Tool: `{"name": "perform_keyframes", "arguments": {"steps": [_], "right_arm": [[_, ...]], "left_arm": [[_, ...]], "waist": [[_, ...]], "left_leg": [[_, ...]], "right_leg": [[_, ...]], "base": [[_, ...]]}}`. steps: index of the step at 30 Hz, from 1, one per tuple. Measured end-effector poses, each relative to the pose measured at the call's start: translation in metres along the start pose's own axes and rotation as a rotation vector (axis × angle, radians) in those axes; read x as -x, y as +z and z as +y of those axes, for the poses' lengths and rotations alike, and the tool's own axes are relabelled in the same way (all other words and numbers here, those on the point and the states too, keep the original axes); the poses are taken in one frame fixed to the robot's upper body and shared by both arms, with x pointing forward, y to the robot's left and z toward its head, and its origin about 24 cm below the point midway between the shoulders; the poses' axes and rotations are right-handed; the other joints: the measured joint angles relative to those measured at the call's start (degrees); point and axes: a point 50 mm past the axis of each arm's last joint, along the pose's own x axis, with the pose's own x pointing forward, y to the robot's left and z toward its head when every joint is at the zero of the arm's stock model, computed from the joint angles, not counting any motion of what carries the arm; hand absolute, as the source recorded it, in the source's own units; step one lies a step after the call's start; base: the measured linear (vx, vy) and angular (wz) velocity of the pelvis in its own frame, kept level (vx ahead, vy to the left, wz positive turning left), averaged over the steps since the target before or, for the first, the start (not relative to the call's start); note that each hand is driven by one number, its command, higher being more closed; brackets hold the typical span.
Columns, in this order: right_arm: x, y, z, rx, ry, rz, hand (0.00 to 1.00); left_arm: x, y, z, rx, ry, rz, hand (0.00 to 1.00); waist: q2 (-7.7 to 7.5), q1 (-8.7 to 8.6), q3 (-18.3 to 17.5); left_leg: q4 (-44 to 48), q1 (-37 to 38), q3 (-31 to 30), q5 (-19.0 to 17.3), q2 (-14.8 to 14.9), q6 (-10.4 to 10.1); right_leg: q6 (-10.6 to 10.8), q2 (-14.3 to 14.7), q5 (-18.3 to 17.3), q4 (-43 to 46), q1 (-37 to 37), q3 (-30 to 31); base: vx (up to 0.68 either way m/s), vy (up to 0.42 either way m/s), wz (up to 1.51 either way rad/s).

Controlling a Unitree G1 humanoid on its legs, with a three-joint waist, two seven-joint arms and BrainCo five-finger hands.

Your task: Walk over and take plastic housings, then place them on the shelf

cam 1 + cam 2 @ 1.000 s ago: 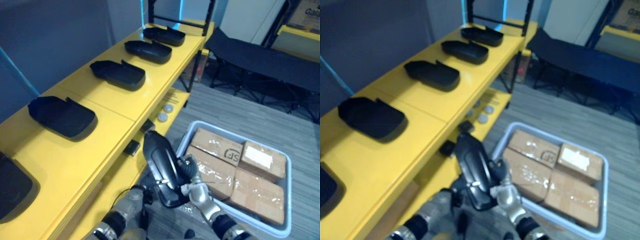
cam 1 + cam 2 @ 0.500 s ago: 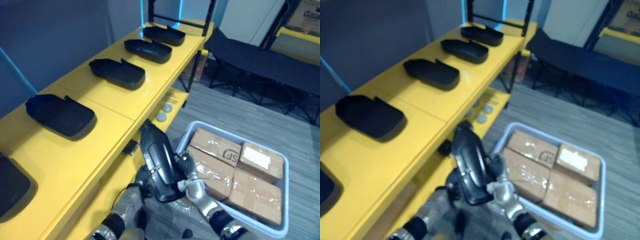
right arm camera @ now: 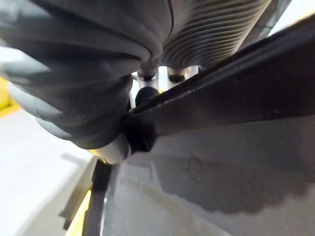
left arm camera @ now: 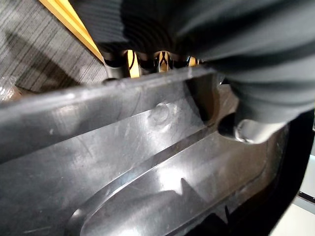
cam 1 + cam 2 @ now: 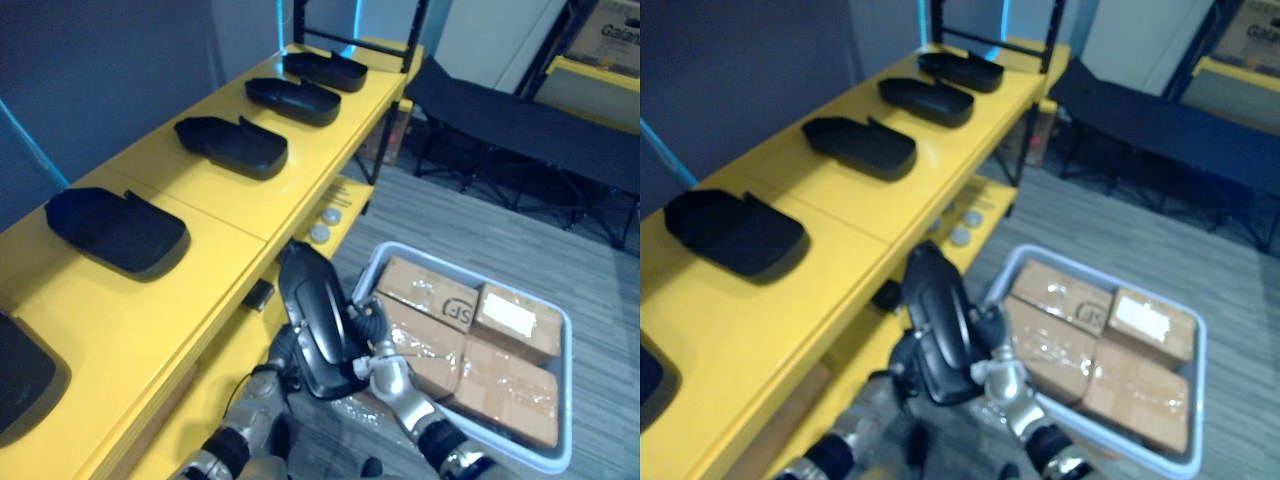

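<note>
I hold a black plastic housing [image 5: 318,325] upright between both hands, just off the front edge of the yellow shelf [image 5: 230,200]. My left hand [image 5: 264,390] grips its lower left side; in the left wrist view the fingers [image 4: 118,66] curl over the rim of the housing [image 4: 147,187] and the thumb [image 4: 246,130] presses inside. My right hand [image 5: 385,375] is shut on its right edge; the thumb [image 3: 135,137] pinches the housing [image 3: 221,162]. Several more housings [image 5: 118,228] [image 5: 232,147] [image 5: 295,100] lie in a row on the shelf top.
A grey crate [image 5: 565,335] packed with cardboard boxes [image 5: 480,350] stands on the floor to the right. The lower shelf level carries small round parts [image 5: 320,232]. A black folding cot [image 5: 520,120] lies beyond, and black uprights [image 5: 300,20] stand at the shelf's far end.
My left hand's fingers have curled onto the housing. The housing has risen a little and shifted left toward the shelf edge. The right hand keeps its grip.
</note>
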Motion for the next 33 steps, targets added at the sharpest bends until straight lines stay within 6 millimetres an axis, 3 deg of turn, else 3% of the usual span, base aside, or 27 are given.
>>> {"name": "perform_keyframes", "arguments": {"steps": [5, 11, 17, 24, 25, 33], "right_arm": [[0.001, 0.001, 0.002, 0.003, 0.006, 0.002, 1.00], [0.006, -0.001, 0.000, -0.007, -0.002, 0.006, 1.00], [0.012, 0.009, -0.014, -0.063, -0.063, -0.084, 1.00], [0.031, -0.002, -0.036, -0.055, -0.080, -0.125, 1.00], [0.035, -0.005, -0.039, -0.050, -0.080, -0.127, 0.00], [0.046, -0.011, -0.045, -0.096, -0.082, -0.133, 0.00]], "left_arm": [[0.004, 0.001, 0.002, -0.024, 0.017, -0.024, 1.00], [0.005, 0.012, 0.005, -0.186, 0.030, -0.095, 1.00], [0.012, 0.038, -0.003, -0.288, -0.035, -0.231, 1.00], [0.015, 0.040, -0.020, -0.355, -0.116, -0.257, 1.00], [0.016, 0.042, -0.022, -0.394, -0.124, -0.274, 1.00], [0.026, 0.068, -0.035, -0.604, -0.103, -0.464, 1.00]], "waist": [[0.00, -0.03, 0.00], [0.01, 0.06, 0.00], [0.19, 0.19, -0.13], [1.23, -1.65, -0.71], [1.50, -1.64, -0.86], [3.52, -1.60, -1.92]], "left_leg": [[0.00, 0.44, 0.66, -0.51, -0.02, 0.03], [0.00, 0.48, 0.75, -0.73, -0.02, 0.07], [0.05, -0.76, 1.82, -0.73, 0.50, 0.10], [0.34, -1.18, 2.26, -0.70, 0.44, 0.13], [0.34, -1.22, 2.24, -0.70, 0.45, 0.13], [0.34, -1.37, 2.21, -0.70, 0.57, 0.15]], "right_leg": [[-0.22, 0.09, -0.14, 0.00, 0.00, 0.71], [-0.51, 0.09, -0.35, 0.00, -0.01, 0.71], [-0.43, 0.07, -0.21, 0.41, -2.03, 1.95], [-0.11, -0.05, 0.10, 0.34, -2.68, 2.52], [-0.10, -0.04, 0.10, 0.32, -2.71, 2.52], [-0.13, 0.04, 0.24, 0.18, -2.85, 2.58]], "base": [[0.01, 0.002, -0.08], [0.00, 0.000, 0.00], [0.00, -0.003, -0.09], [0.01, 0.001, -0.02], [0.00, 0.000, 0.00], [0.00, 0.000, 0.00]]}}
